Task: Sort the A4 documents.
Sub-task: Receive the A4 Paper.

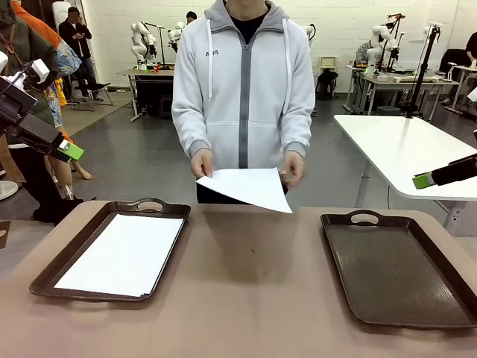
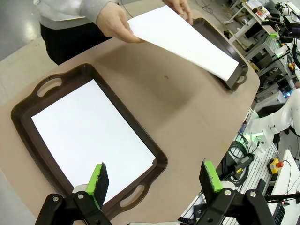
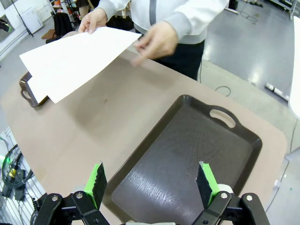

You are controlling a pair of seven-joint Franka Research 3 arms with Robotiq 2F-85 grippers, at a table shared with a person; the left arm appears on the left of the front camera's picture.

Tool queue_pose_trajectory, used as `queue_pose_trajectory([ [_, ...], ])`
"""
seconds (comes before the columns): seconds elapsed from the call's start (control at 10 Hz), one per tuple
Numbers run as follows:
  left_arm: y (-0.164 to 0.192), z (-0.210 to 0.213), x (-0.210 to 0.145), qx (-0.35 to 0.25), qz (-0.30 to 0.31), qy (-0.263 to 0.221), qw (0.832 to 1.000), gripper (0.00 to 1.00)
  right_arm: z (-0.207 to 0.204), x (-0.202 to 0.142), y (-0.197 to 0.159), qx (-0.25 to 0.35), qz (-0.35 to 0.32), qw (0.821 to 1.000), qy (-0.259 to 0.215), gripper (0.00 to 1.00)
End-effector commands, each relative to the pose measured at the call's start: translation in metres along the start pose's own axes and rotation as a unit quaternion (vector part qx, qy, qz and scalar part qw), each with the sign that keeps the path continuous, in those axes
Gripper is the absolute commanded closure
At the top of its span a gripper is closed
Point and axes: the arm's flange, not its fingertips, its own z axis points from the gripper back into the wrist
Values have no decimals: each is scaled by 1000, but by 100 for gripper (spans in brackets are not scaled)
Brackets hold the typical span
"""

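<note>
A person's two hands [image 1: 202, 162] hold a thin white A4 paper sheet [image 1: 250, 187] above the brown table's [image 1: 253, 298] far edge. More white sheets [image 1: 123, 253] lie in the left dark brown handled tray [image 1: 45, 280]. The left gripper [image 2: 154, 180] and right gripper [image 3: 151, 182] both hover with jaws wide and hold nothing, the right over the bare right-hand tray [image 3: 197, 140].

place: robot lab | signs: more white robot arms on grey metal tables [image 1: 149, 71] at the back, big white table [image 1: 406, 153], shiny grey floor [image 1: 127, 160], plain white wall [image 1: 339, 19]

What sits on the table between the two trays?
Bare tabletop, seen in the front view. The held sheet hangs above its far edge, between the left tray and right tray.
</note>
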Motion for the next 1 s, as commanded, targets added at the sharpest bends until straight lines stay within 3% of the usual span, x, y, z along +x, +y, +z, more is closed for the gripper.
queue_pose_trajectory([
  [0.0,-1,0,0,-2,0,1,1000,0,-2,0,0,4,-1,1000,-1,0],
  [0.9,-1,0,0,-2,0,1,1000,0,-2,0,0,4,-1,1000,-1,0],
])
